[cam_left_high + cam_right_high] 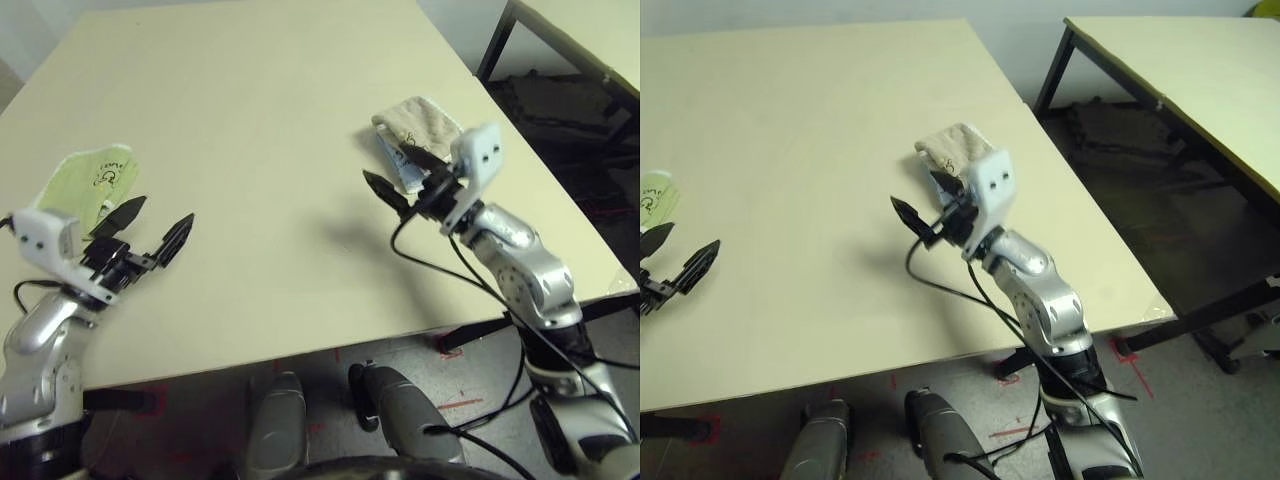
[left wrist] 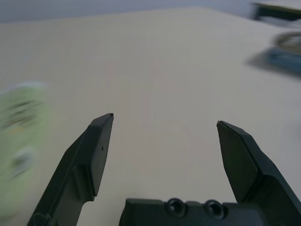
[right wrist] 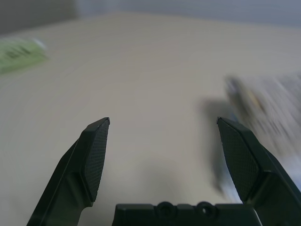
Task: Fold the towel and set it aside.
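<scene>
Two open tools, towel (image 1: 418, 124) folded.

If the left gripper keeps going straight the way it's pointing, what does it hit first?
Probably nothing: ahead of the open left gripper lies bare table. The green towel sits off to one side, and the beige towel lies far across. Depth is hard to judge.

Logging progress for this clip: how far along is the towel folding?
Done: the beige towel lies folded near the table's right edge, on a light-blue folded cloth. In hand: nothing; left gripper and right gripper are open and empty. Left: apparently nothing.
</scene>
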You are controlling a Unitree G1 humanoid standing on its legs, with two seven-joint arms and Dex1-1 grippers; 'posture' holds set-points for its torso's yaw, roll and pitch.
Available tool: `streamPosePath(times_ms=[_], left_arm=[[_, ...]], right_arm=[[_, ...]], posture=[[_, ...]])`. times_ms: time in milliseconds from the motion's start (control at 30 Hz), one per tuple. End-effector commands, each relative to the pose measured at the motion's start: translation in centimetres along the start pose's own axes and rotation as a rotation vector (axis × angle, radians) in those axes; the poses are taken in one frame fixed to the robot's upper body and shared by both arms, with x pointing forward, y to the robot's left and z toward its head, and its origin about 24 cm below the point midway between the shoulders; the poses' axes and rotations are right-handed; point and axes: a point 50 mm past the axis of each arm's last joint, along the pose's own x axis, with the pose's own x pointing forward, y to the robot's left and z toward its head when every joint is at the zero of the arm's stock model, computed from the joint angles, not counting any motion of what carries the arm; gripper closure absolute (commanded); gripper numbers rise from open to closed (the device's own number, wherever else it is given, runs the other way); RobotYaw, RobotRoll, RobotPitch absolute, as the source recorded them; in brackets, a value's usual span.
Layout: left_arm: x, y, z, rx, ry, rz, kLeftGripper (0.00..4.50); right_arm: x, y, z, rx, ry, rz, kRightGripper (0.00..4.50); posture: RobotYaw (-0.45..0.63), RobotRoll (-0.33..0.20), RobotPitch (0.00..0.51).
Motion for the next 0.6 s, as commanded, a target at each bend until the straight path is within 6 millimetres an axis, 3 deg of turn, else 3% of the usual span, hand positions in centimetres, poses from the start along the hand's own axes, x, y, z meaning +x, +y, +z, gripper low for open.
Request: streamPosePath(times_ms=[33, 200, 300, 400, 600], left_arm=[[-2.7, 0.4, -0.1, 0.081, 0.028, 0.138, 0.0], [-5.6, -0.1, -1.9, 0.1, 0.111, 0.215, 0.0], [-6.9, 0.0, -3.3, 0.088, 0.143, 0.251, 0.0], [-7.7, 0.8, -4.4, 0.062, 0.148, 0.29, 0.0], [-7.9, 2.1, -4.5, 0.086, 0.138, 0.31, 0.0]], right_arm=[[-2.9, -1.1, -1.1, -0.058, -0.01, -0.128, 0.02], [-6.4, -1.3, -3.9, -0.058, 0.05, -0.238, 0.02], [-7.7, -0.6, -5.2, -0.085, 0.097, -0.203, 0.02], [-8.4, -0.7, -6.1, -0.078, 0.118, -0.194, 0.02], [-8.6, -2.1, -6.0, -0.066, 0.08, -0.24, 0.02]], posture=[[0.02, 0.0, 0.215], [0.01, 0.0, 0.217], [0.01, 0.0, 0.208], [-0.01, 0.0, 0.19], [-0.02, 0.0, 0.168]])
